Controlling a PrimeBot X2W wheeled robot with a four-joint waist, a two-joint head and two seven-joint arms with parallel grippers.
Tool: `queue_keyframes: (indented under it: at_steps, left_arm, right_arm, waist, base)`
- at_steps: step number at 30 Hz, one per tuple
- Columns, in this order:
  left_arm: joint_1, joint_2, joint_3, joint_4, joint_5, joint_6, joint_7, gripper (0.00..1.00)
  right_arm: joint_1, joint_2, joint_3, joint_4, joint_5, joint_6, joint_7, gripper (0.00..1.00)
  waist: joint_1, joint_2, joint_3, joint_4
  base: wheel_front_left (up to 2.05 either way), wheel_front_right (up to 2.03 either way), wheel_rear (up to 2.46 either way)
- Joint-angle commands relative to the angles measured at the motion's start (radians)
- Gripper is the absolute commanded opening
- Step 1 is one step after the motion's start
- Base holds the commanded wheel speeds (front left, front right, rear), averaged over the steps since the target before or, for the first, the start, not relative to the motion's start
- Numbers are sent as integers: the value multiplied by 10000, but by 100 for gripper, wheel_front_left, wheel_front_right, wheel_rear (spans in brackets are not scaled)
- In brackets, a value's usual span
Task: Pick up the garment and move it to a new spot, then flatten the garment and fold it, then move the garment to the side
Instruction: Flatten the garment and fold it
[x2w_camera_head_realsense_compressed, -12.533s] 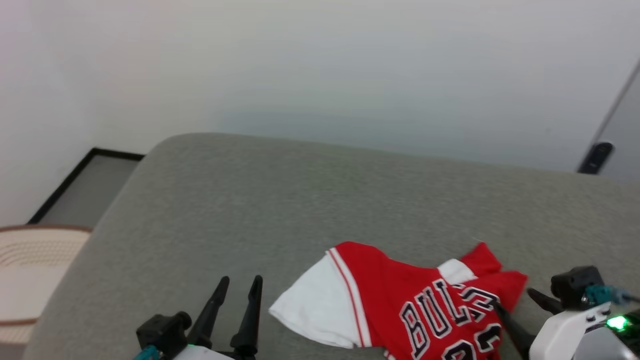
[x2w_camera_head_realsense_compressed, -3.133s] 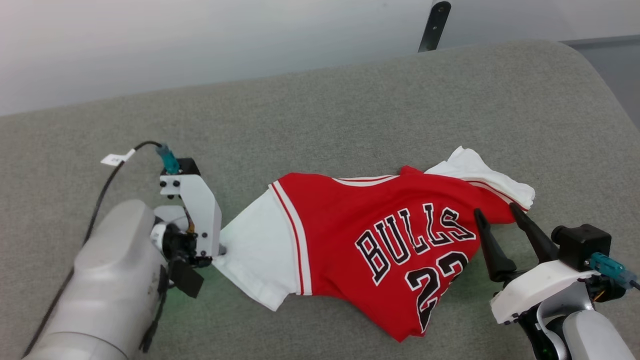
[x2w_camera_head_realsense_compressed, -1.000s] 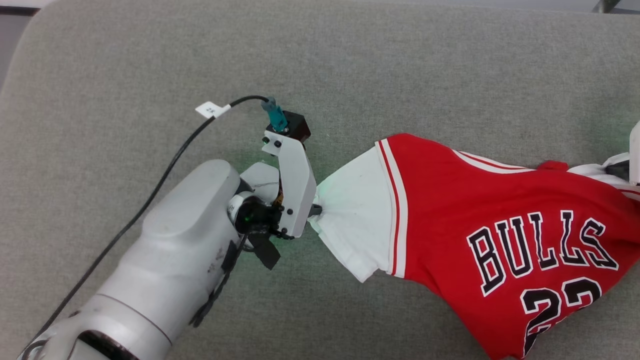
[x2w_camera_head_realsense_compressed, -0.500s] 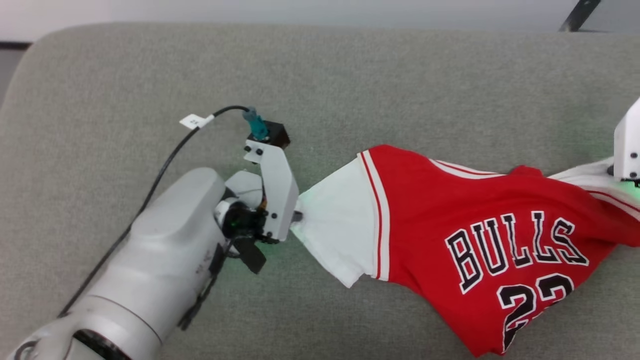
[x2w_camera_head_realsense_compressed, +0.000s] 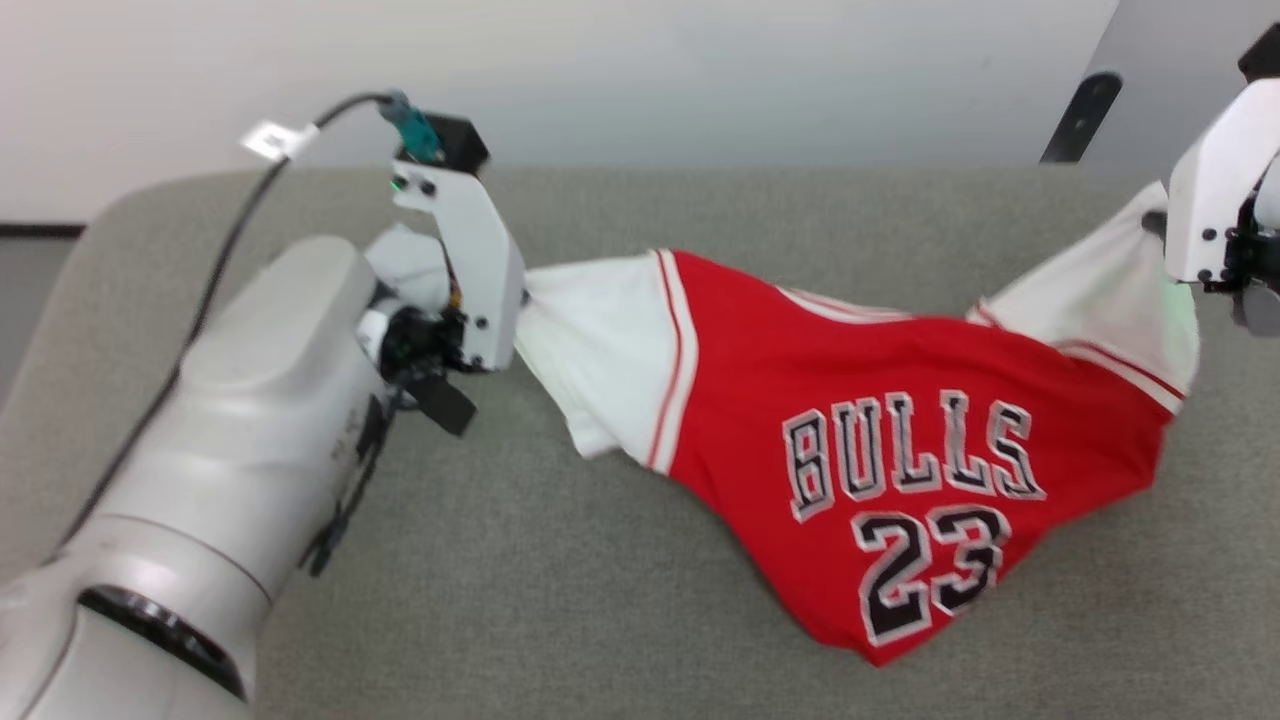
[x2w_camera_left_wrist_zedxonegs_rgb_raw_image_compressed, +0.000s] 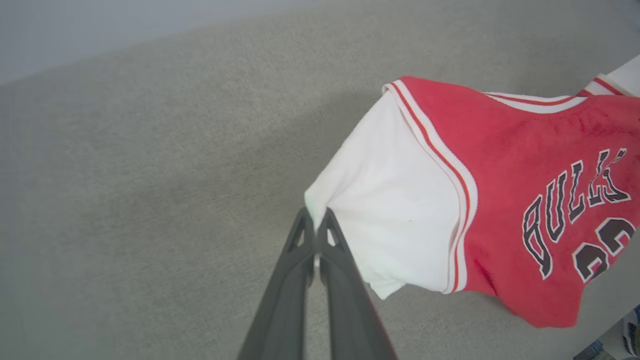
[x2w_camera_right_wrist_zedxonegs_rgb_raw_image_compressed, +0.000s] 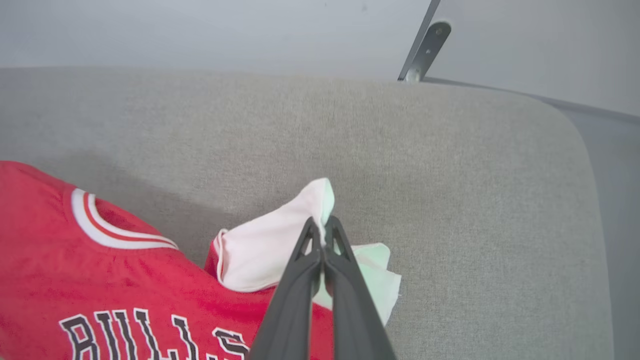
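Observation:
The garment (x2w_camera_head_realsense_compressed: 880, 400), a red jersey with white sleeves and black "BULLS 23" lettering, hangs stretched between both arms above the grey cushion (x2w_camera_head_realsense_compressed: 600, 600), its hem sagging to the cushion. My left gripper (x2w_camera_left_wrist_zedxonegs_rgb_raw_image_compressed: 316, 220) is shut on the edge of one white sleeve (x2w_camera_left_wrist_zedxonegs_rgb_raw_image_compressed: 385, 200); in the head view its fingers are hidden behind the white wrist mount (x2w_camera_head_realsense_compressed: 470, 270). At the right edge of the head view, my right gripper (x2w_camera_right_wrist_zedxonegs_rgb_raw_image_compressed: 322, 225) is shut on the other white sleeve (x2w_camera_right_wrist_zedxonegs_rgb_raw_image_compressed: 270, 255), raised a little higher.
The grey cushion (x2w_camera_right_wrist_zedxonegs_rgb_raw_image_compressed: 450, 165) has rounded corners and drops off at its left and right ends. A pale wall (x2w_camera_head_realsense_compressed: 700, 80) stands behind it. A dark bracket (x2w_camera_head_realsense_compressed: 1075, 115) leans against the wall at the back right. My left forearm (x2w_camera_head_realsense_compressed: 220, 450) crosses the lower left.
My right gripper shut on the right sleeve within the last second. Both arms have since lifted, so the garment now hangs stretched between them. The head camera has tilted up.

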Motion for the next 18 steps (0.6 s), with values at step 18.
queue_keyframes:
  at_steps: [18]
  left_arm:
    - [-2724, 814, -14, 1347, 1012, 102, -2097, 0]
  right_arm:
    - [-1465, 277, 64, 27, -520, -15, -4029, 0]
  waist:
    - [0, 0, -1974, -149]
  base:
    - [0, 0, 0]
